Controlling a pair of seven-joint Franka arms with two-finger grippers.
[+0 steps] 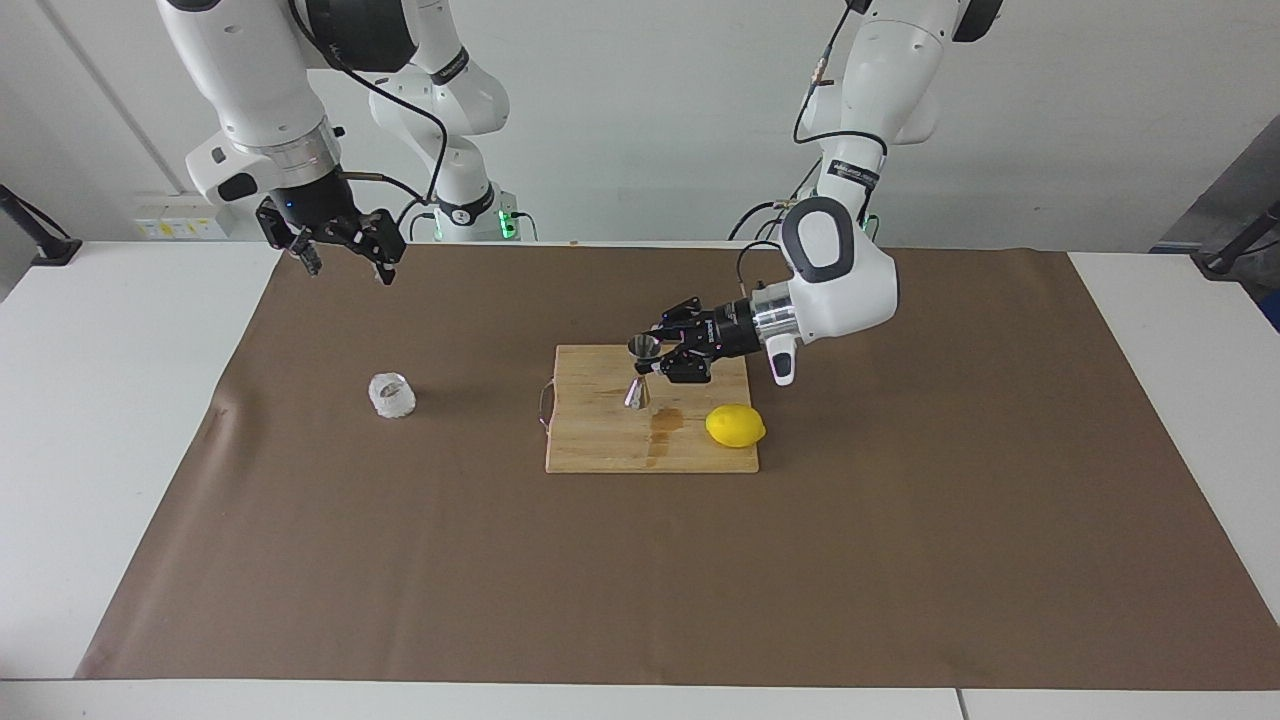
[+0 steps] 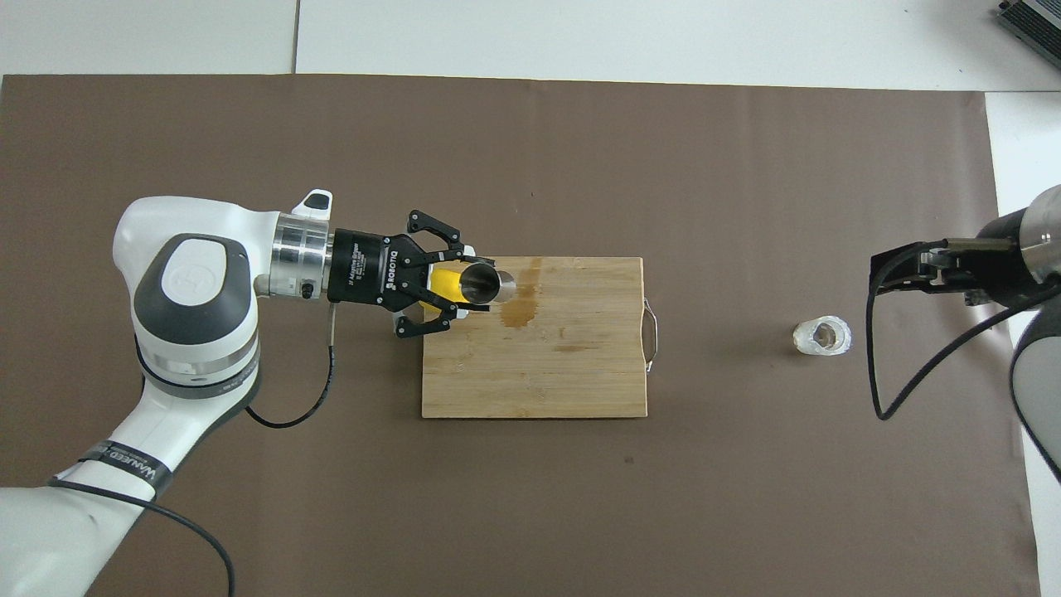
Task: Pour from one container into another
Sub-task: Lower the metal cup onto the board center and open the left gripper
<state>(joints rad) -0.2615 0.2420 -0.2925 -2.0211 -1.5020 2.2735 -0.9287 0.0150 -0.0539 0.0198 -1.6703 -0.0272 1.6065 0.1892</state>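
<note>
Counts: one metal jigger (image 1: 640,375), one faceted glass cup (image 1: 392,395), one lemon (image 1: 735,426), one wooden cutting board (image 1: 610,445) with one metal handle (image 1: 543,404), one brown mat (image 1: 640,580). Two arms, two grippers: left gripper (image 1: 655,362), right gripper (image 1: 345,262). Off the board, cup sits at 9 o'clock from it in the facing view.

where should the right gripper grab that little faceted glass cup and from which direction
Probably by its side wall, coming in level from the right arm's end of the table. The glass cup stands upright and alone on the brown mat, squat and open-topped, so a side grip leaves its mouth free for pouring. The right gripper hangs open, up in the air.
</note>
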